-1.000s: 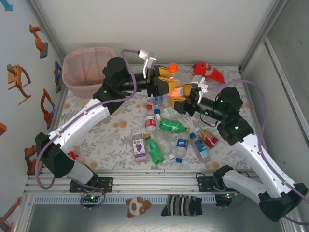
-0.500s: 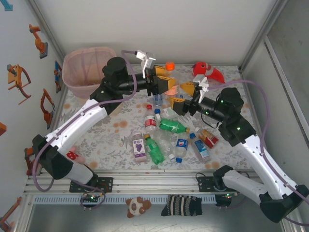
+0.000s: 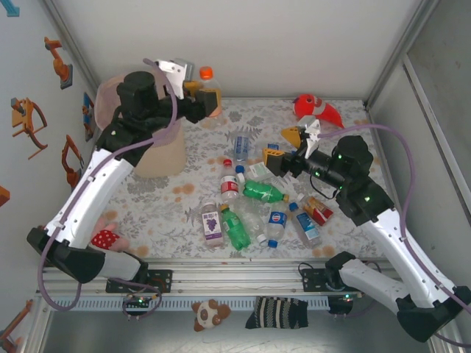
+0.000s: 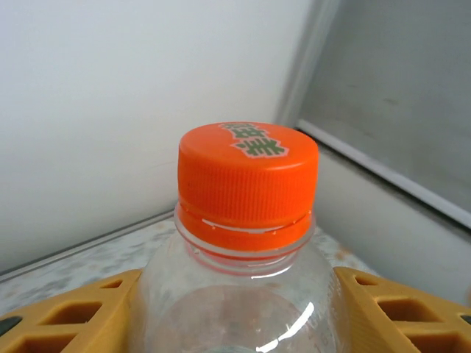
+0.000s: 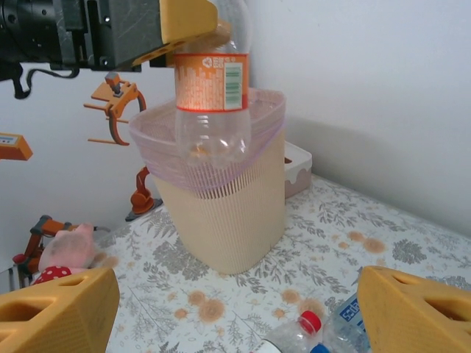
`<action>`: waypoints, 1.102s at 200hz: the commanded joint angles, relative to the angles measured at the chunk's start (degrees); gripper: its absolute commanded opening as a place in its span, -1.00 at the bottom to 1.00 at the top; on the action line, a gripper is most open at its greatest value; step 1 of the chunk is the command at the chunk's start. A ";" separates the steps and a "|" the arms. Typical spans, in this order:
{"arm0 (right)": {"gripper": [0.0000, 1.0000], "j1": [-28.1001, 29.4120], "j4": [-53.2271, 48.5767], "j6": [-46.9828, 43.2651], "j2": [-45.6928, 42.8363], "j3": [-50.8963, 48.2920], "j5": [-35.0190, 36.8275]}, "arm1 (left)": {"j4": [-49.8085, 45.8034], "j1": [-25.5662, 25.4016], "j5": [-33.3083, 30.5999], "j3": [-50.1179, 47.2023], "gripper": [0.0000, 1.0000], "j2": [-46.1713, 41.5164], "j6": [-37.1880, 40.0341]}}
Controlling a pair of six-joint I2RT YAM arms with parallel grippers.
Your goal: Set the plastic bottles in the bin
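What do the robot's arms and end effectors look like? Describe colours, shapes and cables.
The left arm and right arm have white links and bulky black joints, with a purple cable looping along each. The left end effector and right end effector each carry two yellow-orange wedge-shaped fingers with cut-out pockets.

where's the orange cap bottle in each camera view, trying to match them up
Top external: the orange-cap bottle sits upper left of centre, gripped by the left gripper, just right of the bin.
Left wrist: centre, cap upward, between the yellow fingers.
Right wrist: top centre, its lower body overlapping the bin's rim.
Shared landmark: the bin, in top external and right wrist.
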 commanded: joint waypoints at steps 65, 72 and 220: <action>0.66 0.39 -0.54 -1.41 0.31 2.72 1.14 | -18.16 18.62 -7.03 9.59 -0.05 3.54 3.92; 0.66 0.39 -0.64 -1.53 0.41 2.80 1.20 | -19.14 19.95 -6.70 10.51 -0.05 4.67 3.93; 0.66 0.44 -3.51 -1.99 -0.13 2.64 1.93 | -38.77 27.88 -4.77 20.34 -0.02 28.19 4.56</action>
